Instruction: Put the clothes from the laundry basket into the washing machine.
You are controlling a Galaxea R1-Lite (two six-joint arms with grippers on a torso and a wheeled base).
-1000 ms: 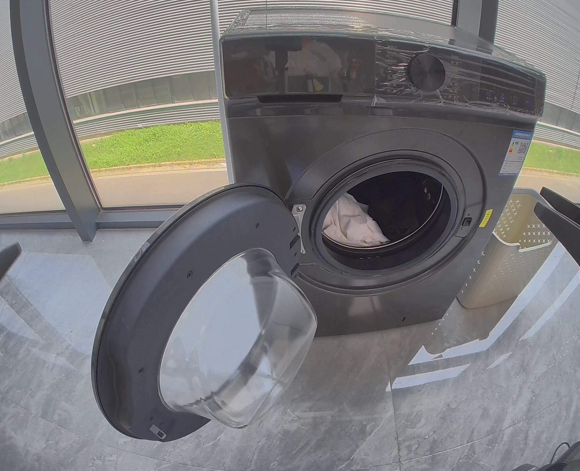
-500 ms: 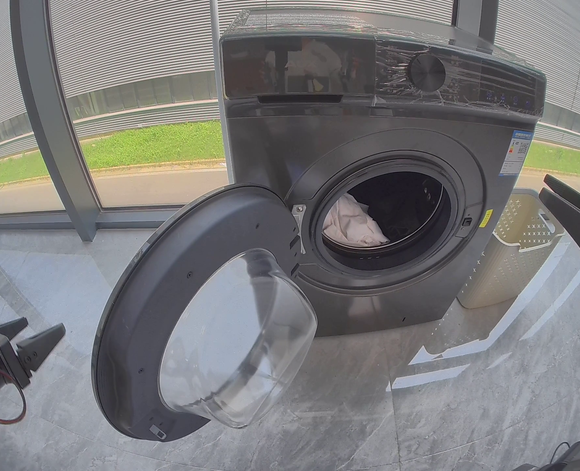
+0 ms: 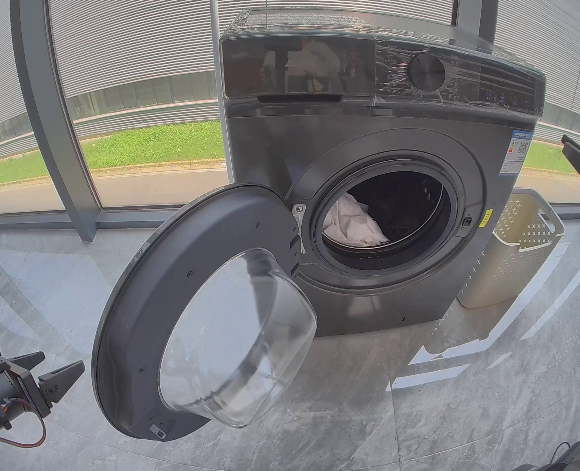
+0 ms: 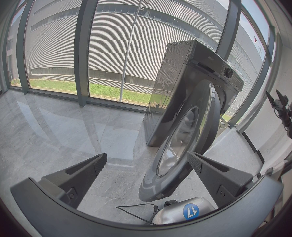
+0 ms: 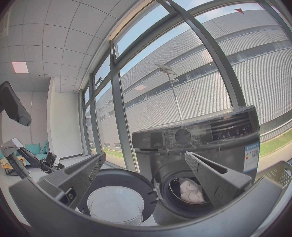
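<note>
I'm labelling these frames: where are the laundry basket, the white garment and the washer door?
laundry basket (image 3: pixel 513 263): head view, on its outer side wall.
white garment (image 3: pixel 352 225): head view, middle of the visible cloth.
washer door (image 3: pixel 192 263): head view, grey frame above the glass.

Right gripper (image 5: pixel 144 155) fingers (image 5: pixel 215 178) spread; washing machine (image 5: pixel 198 139) door (image 5: pixel 116 198) open; white cloth (image 5: pixel 190 190) in drum (image 5: pixel 175 184); laundry basket (image 5: pixel 277 173) beside.
</note>
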